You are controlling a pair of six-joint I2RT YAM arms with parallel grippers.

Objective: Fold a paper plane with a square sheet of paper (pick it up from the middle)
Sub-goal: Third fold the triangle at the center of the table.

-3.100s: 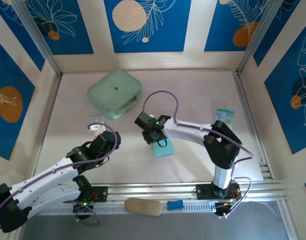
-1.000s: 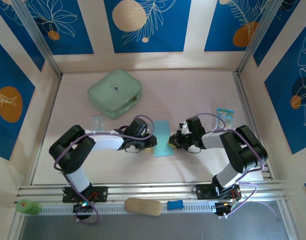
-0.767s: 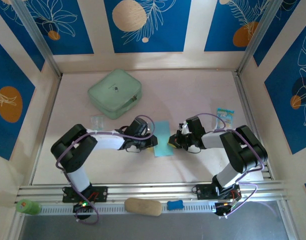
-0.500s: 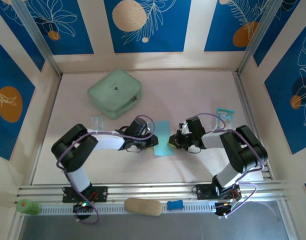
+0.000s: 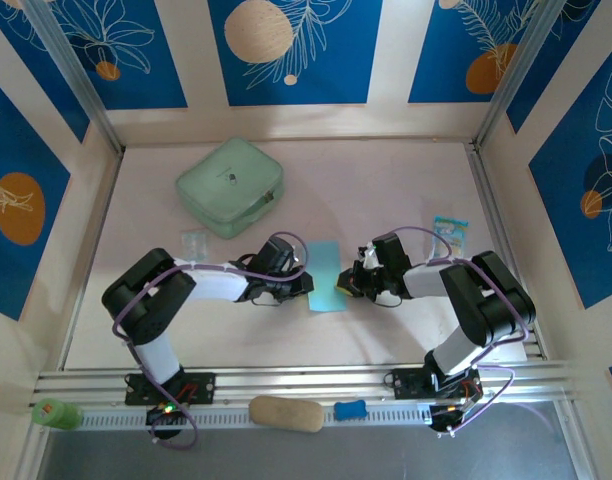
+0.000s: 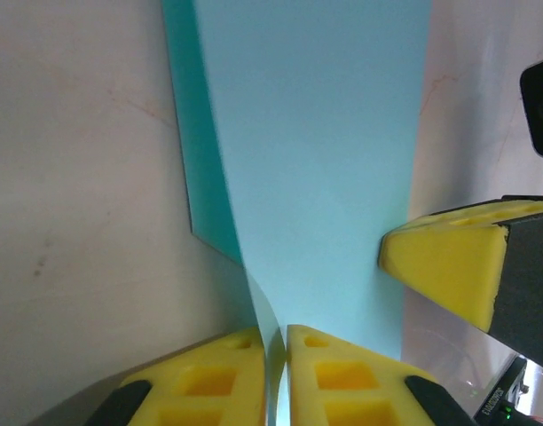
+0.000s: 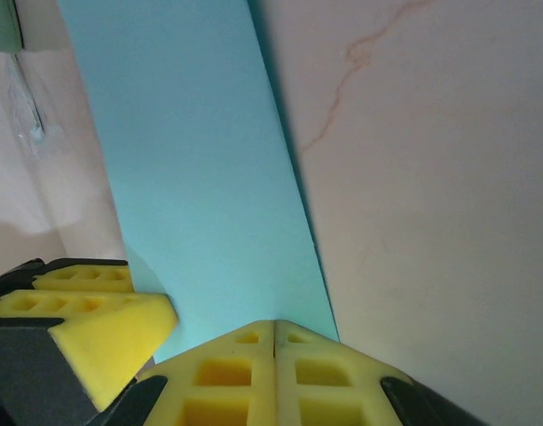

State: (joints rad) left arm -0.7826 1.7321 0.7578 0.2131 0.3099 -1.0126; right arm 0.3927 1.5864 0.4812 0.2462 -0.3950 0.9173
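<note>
The square sheet of paper [image 5: 324, 277], light cyan-blue, lies folded into a narrow rectangle at the table's middle. No paper plane is in view. My left gripper [image 5: 304, 283] sits at the sheet's left edge. In the left wrist view its yellow pads [image 6: 273, 342] are closing on a lifted flap of the sheet [image 6: 316, 151]. My right gripper [image 5: 343, 284] is at the sheet's right edge. In the right wrist view its pads [image 7: 274, 327] are shut together, their tip resting on the paper [image 7: 192, 177]. I see no paper between them.
A mint-green case [image 5: 230, 186] lies at the back left. A small printed packet [image 5: 449, 229] lies to the right and a small clear packet [image 5: 194, 242] to the left. The metal rail [image 5: 306, 380] runs along the near edge, with a tan object [image 5: 285, 413] beyond it.
Three seconds ago my right gripper was over the paper and my left arm was back at the left. Over the last second the left jaws have been closing on the paper's flap.
</note>
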